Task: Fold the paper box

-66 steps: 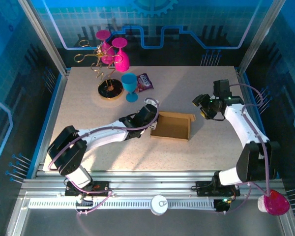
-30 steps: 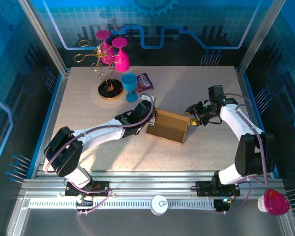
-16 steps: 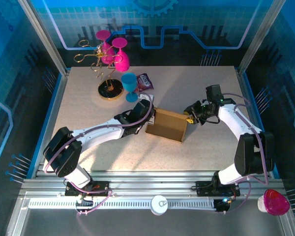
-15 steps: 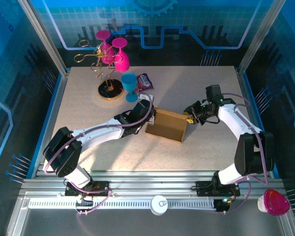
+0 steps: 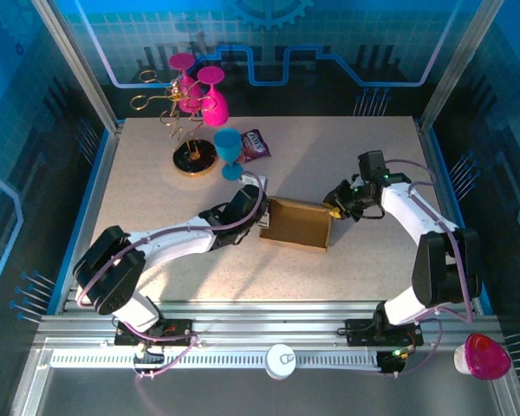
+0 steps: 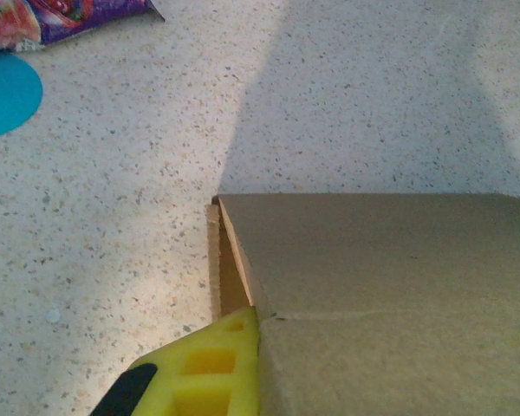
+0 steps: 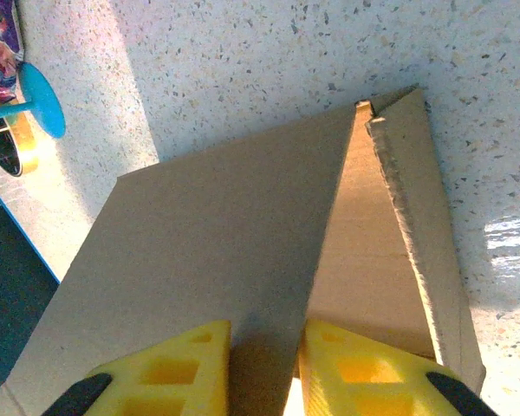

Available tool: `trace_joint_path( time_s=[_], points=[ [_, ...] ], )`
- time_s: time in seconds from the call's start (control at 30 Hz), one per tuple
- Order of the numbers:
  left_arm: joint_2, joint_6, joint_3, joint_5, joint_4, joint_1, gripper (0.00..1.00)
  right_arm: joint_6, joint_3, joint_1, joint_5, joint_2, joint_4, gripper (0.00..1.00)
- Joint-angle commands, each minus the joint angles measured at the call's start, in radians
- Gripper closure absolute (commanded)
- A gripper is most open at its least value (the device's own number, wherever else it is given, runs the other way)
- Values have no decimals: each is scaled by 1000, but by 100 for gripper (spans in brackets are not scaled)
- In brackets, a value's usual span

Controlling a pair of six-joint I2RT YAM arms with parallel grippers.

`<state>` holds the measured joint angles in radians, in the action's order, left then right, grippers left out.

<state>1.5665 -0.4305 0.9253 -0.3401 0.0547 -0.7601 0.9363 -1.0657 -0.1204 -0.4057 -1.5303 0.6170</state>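
The paper box (image 5: 296,224) sits mid-table as an open tray between my two arms, its hollow facing up. My right gripper (image 7: 264,334) is still closing on its right wall, a yellow pad on either side of the cardboard. My left gripper (image 5: 260,211) is at the left wall. One finger (image 6: 204,373) lies against the outside of the panel and the other is hidden, so I cannot tell whether it is grasping.

To do this well, I judge I should hold both walls upright with even pressure and bend along the printed creases, not across them. I'd also keep the base flat on the table (image 5: 156,186).

Against half a second ago, the box has turned a little, from an open tray sitting askew to lying squarer.
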Motion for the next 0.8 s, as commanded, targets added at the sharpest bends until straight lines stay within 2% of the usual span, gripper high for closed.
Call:
trace_joint_path(
  time_s=[0.0, 0.17, 0.3, 0.43, 0.63, 0.77],
  points=[
    [-32, -75, -32, 74, -2, -1, 95, -69, 12, -23, 55, -10, 28, 76],
    [-54, -108, -49, 113, -31, -4, 83, -127, 5, -38, 110, 1, 61, 76],
    [-91, -157, -67, 145, -73, -5, 63, -182, 15, -38, 148, 12, 75, 76],
    [-163, -219, -104, 174, -114, -7, 52, -214, 31, -38, 168, 15, 68, 76],
    [-306, -311, -176, 253, -156, -7, 47, -228, 43, -38, 177, 6, 49, 76],
    [-429, -373, -197, 231, -226, -6, 42, -245, 37, -38, 180, 1, 53, 76]
  ],
)
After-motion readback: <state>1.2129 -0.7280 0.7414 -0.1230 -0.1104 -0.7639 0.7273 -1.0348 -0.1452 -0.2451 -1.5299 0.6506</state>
